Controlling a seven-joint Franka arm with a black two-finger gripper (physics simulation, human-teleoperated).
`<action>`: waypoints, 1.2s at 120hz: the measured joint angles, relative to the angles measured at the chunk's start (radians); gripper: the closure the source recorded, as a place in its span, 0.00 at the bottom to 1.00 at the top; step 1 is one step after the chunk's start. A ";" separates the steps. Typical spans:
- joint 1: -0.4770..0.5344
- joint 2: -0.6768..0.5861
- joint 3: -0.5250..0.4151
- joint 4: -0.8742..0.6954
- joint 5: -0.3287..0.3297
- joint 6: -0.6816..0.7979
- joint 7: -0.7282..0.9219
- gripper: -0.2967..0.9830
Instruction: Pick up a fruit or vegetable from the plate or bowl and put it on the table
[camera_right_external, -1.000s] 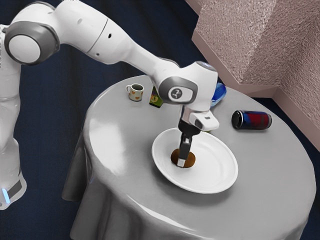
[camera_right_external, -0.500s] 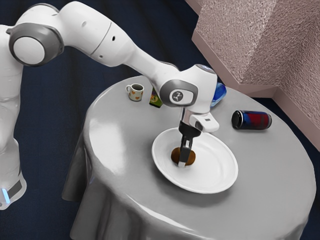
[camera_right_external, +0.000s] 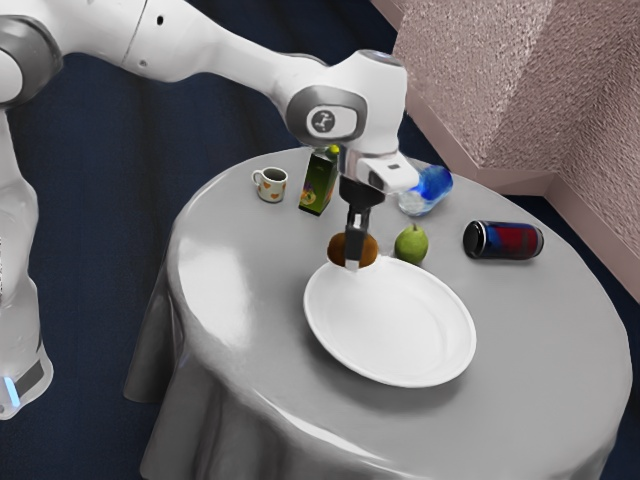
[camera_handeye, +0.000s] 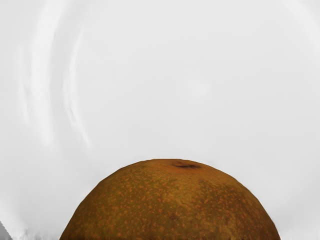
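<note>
1. The gripper (camera_right_external: 353, 263) is closed on the brown fruit (camera_right_external: 339, 246), holding it between its two fingers. The nearer finger passes across the fruit's side; the other is mostly hidden.
2. The fruit is up in the air. In the exterior view it appears at the plate's far rim, toward the exterior view's left. In the wrist view it is large and round, with orange speckles and a small dark mark, and the white of the plate (camera_right_external: 400, 330) spreads behind it.
3. The plate is white and bare, and it rests on the round table (camera_right_external: 230, 290), which has a grey cloth.
4. The pear (camera_right_external: 411, 246) is green and sits on the table just past the plate's far rim. Whether it touches this rim, I cannot tell.
5. The can (camera_right_external: 505, 241), red, blue and black, lies on its side between the plate and the table's edge at the exterior view's right.
6. The blue thing (camera_right_external: 433, 188) is near the table's far edge, beyond the pear and partly hidden behind the hand. What it is, I cannot tell.
7. The carton (camera_right_external: 318, 190) is dark green and stands near the far edge too, more toward the exterior view's left.
8. The mug (camera_right_external: 271, 186) is upright beside the carton, apart from it, and its handle is toward the exterior view's left.
</note>
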 joint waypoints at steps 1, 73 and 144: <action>0.009 0.000 0.002 -0.003 0.000 -0.002 0.000 0.51; 0.135 0.050 0.057 -0.061 0.026 -0.044 -0.004 0.51; -0.125 0.086 -0.324 0.359 0.256 -0.253 -0.121 0.24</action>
